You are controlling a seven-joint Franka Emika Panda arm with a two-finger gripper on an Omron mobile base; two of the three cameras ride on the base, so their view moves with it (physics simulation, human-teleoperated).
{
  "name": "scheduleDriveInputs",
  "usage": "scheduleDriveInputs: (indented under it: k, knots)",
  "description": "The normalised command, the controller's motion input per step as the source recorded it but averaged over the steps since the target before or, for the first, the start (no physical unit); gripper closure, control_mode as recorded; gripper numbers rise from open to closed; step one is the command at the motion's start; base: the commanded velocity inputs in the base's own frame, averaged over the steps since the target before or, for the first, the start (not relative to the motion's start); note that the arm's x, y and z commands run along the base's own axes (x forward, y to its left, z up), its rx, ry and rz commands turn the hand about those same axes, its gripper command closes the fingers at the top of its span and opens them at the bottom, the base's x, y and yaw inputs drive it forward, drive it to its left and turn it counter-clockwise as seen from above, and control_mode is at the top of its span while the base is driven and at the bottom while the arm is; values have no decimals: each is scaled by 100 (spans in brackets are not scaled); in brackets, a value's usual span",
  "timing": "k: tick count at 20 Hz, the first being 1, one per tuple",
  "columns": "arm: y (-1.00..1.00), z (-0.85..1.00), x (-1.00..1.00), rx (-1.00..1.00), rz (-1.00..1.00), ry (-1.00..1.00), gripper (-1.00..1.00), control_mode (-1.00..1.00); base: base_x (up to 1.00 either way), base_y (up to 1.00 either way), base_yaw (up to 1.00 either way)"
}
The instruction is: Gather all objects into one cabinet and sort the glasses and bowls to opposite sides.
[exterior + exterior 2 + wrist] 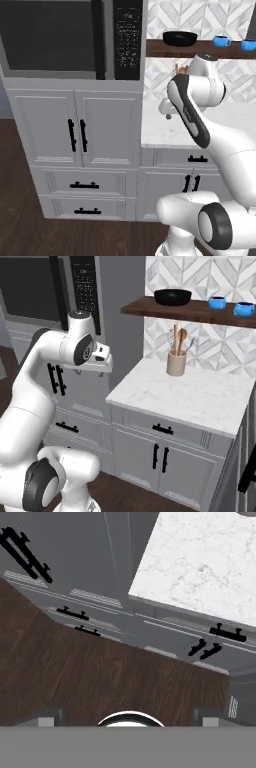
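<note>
Hovering out over the wooden floor (100,677), the gripper (128,714) points down with its fingers (47,714) spread wide and nothing between them; it sits beside the edge of the white marble tabletop (200,393), well below the shelf. Up on the dark wooden shelf (150,307) the black bowl (172,296) stands toward the left end, and two blue cups (217,303) stand close together toward the right, well apart from the bowl. That looks already like the sorted layout the task wants. I cannot find the orange-red mug from where I look, so I would judge that it is the piece still to be fetched.

To do this step well, the arm should keep those fingers wide while the mug is being looked for, then approach it from the side, closing across the body rather than the handle. When it goes up, it belongs at the cups' end, set down in a free spot and clear of the bowl. A holder with spoons (176,362) stands on the tabletop under the shelf; the elbow should swing wide of it.
</note>
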Motion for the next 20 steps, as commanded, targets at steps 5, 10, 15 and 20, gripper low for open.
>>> scheduleDriveInputs:
  k: [5, 10, 15, 20]
  knots:
    - [0, 0, 0, 0, 0, 0, -100, 100, 0, 47, 46]
    - [0, 0, 0, 0, 0, 0, -100, 100, 0, 59, 53]
    - [0, 0, 0, 0, 0, 0, -100, 100, 0, 66, 54]
    - [0, 0, 0, 0, 0, 0, -100, 100, 5, 58, 54]
